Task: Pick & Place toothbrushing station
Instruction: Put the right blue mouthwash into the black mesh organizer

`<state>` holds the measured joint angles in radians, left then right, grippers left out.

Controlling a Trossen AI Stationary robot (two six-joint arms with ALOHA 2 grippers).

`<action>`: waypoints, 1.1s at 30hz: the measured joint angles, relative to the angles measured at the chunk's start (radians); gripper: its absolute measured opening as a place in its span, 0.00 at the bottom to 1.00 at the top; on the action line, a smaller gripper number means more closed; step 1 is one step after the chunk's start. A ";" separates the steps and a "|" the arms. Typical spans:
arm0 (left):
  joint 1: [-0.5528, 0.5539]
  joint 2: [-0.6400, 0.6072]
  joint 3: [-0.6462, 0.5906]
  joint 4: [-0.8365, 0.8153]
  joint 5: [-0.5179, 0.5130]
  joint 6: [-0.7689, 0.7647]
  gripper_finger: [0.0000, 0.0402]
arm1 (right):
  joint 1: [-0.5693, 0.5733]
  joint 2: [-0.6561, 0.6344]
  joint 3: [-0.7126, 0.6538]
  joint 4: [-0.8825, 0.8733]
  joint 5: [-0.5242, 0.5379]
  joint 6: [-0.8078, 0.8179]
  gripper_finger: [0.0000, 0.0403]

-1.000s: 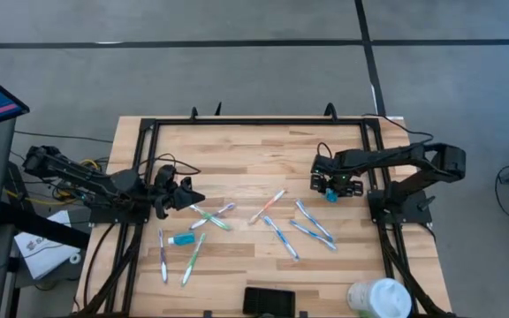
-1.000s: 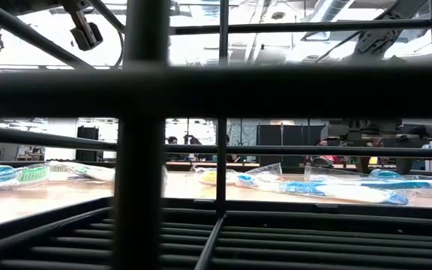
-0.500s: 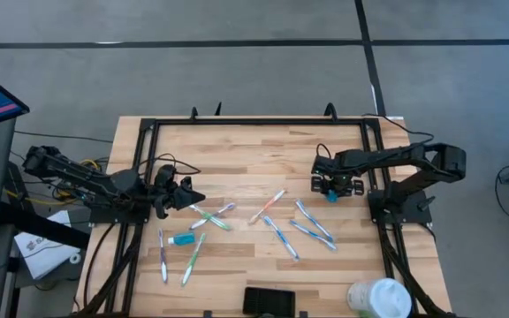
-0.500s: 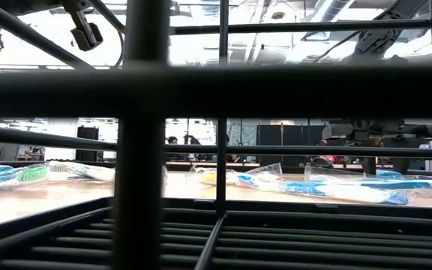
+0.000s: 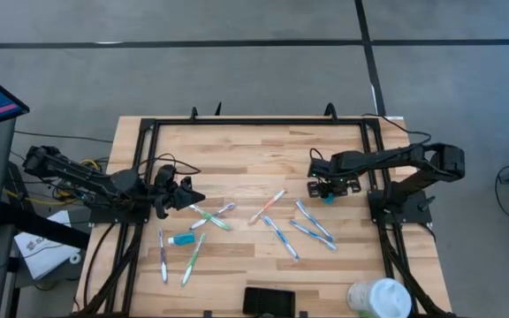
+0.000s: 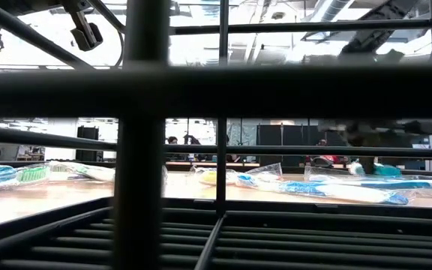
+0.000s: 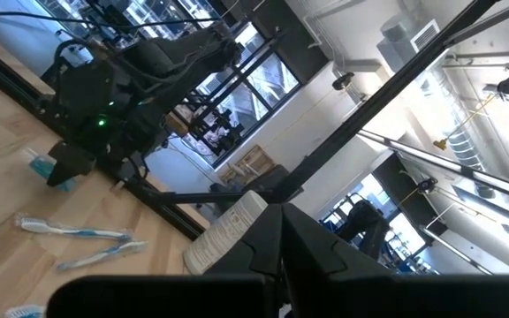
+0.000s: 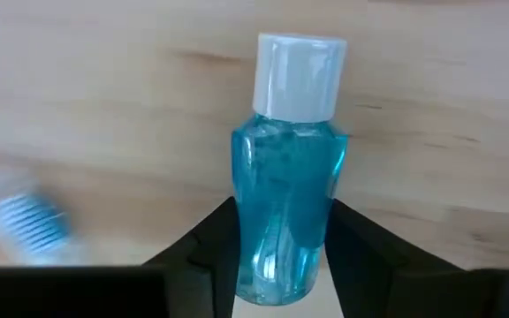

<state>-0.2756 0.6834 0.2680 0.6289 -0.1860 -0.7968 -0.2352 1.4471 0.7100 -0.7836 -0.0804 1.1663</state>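
table (image 5: 237,150): wooden | right pincer (image 5: 328,187): shifted left, clamping blue bottle (image 8: 288,212) | left pincer (image 5: 193,198): closed

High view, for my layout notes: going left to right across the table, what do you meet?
Left gripper → small blue tube → orange-striped toothbrush → right gripper on the blue bottle → white round container.

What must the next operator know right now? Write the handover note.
Left gripper: shut, holding nothing, waiting at the table's left edge.
Right gripper: fingers closed on the blue bottle, right side of the table.
Toothbrushing station: front edge, centre.
Toothbrushes: loose mid-table.
Done: bottle gripped.
Left: probably carry it to the station, then the brushes.
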 joint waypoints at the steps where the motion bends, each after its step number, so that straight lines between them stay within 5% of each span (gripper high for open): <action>1: 0.000 0.000 0.000 0.000 0.000 0.000 0.00 | 0.010 0.000 0.017 -0.007 0.000 -0.012 0.32; 18: 0.002 0.040 0.000 -0.027 0.034 -0.071 0.00 | 0.152 -0.003 0.377 0.021 -0.097 -0.146 0.32; 26: -0.001 0.226 0.035 -0.023 0.141 -0.145 0.00 | 0.239 -0.003 0.509 0.095 -0.098 -0.146 0.32; 33: -0.015 0.418 0.228 -0.020 0.159 -0.060 0.00 | 0.336 -0.003 0.573 0.164 -0.098 -0.146 0.32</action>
<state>-0.2905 1.1011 0.4961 0.6084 -0.0265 -0.8565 0.1009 1.4437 1.2833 -0.6200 -0.1787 1.0200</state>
